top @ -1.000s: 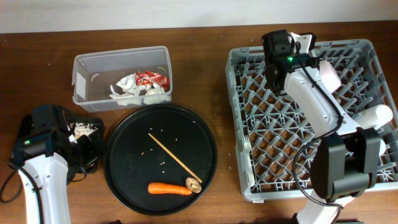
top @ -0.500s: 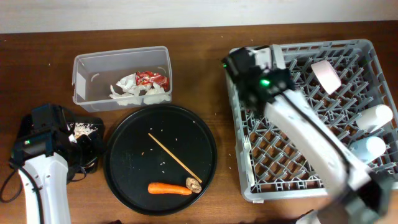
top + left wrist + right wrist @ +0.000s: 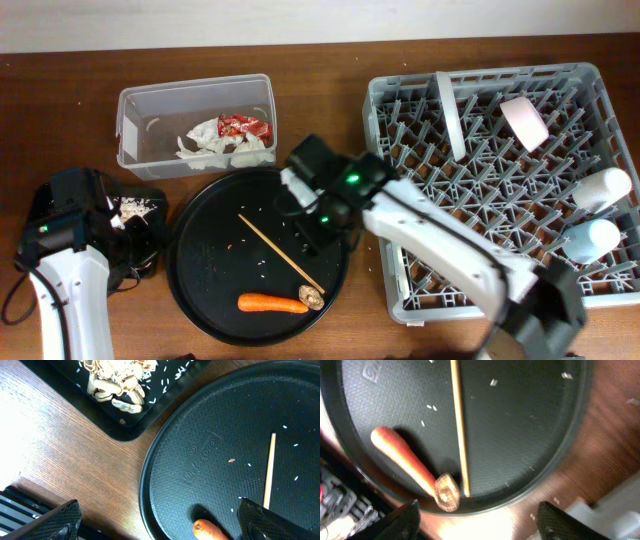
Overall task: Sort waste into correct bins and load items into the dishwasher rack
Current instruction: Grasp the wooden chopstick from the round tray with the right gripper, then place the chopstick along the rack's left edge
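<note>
Orange carrot (image 3: pixel 402 462) | smooth, tapered | brown chunk (image 3: pixel 447 492) touching tip

table (image 3: pixel 60 110): brown; streaked wood grain
round tray (image 3: pixel 205 275): black; finely pebbled surface; flecked with white grains
carrot (image 3: pixel 272 303): orange
stick (image 3: pixel 280 252): pale tan wood
chunk (image 3: pixel 312 296): mottled brown
tub (image 3: pixel 125 135): clear; faintly grey
napkins (image 3: pixel 205 148): white
wrapper (image 3: pixel 245 126): shiny red; white markings
shallow tray (image 3: pixel 125 430): black
food (image 3: pixel 117 380): pale beige; loose white grains
rack (image 3: pixel 385 290): grey throughout
cups (image 3: pixel 600 187): one white, one light blue
small bowl (image 3: pixel 524 122): pinkish-white
right arm (image 3: pixel 440 240): white shell; black wrist; green light
left arm (image 3: pixel 75 290): white shell; black wrist; green light
</note>
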Tool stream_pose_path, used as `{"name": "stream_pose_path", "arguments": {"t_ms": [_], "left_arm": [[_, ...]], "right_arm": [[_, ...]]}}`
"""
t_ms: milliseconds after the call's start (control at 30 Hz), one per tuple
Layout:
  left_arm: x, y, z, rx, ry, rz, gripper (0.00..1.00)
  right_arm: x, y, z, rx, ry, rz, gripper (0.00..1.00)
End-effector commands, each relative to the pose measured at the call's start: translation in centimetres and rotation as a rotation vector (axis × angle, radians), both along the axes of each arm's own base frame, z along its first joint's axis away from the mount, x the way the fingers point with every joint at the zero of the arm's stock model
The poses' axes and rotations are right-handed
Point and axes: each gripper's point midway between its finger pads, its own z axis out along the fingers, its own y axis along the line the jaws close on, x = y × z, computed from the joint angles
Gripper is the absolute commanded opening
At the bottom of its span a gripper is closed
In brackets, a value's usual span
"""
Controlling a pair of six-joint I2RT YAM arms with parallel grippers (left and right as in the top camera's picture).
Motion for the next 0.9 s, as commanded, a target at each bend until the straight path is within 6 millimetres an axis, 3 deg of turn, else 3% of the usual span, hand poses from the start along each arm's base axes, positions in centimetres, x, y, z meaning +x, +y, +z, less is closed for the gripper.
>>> {"name": "stream_pose_path", "arguments": {"t_ms": [0,67,167,233,400,433,500,733,767,867], "left_arm": [[0.2,0.0,0.5,-0.003,-0.022,0.003,0.99],[0.2,0.0,0.5,-0.003,-0.022,0.004,0.99],[0.1,0.0,0.5,-0.003,-0.022,0.003,0.99],[0.2,0.0,0.5,-0.003,-0.022,0.003,0.99],[0.1,0.0,0.5,-0.003,-0.022,0.003,0.99],[0.2,0.0,0.5,-0.003,-0.022,0.003,0.99],[0.2,0.0,0.5,-0.003,-0.022,0.003,0.99],[0.1,0.0,0.5,-0.003,-0.021,0.003,0.99],[0.1,0.0,0.5,-0.003,-0.021,0.003,0.99],[0.2,0.0,0.5,-0.003,-0.022,0.003,0.99]], "right_arm": [[-1.6,2.8,-3.8,-0.033,0.057,0.043,0.75],[-1.8,4.4,-6.3,-0.064,0.042,0.056,0.72],[-0.6,5.4,-8.9,-0.120,-0.037,0.029,0.71],[0.2,6.3,-10.9,-0.115,-0.048,0.023,0.64],[0.8,5.8,-14.7,-0.182,-0.046,-0.005,0.49],[1.0,5.5,-15.0,-0.200,-0.057,-0.011,0.41],[1.2,5.1,-15.1,-0.218,-0.070,-0.037,0.26],[1.7,4.9,-14.6,-0.225,-0.088,-0.066,0.04],[1.9,5.0,-13.9,-0.216,-0.098,-0.070,0.04],[4.8,3.6,-8.6,-0.192,-0.188,-0.138,0.04]]}}
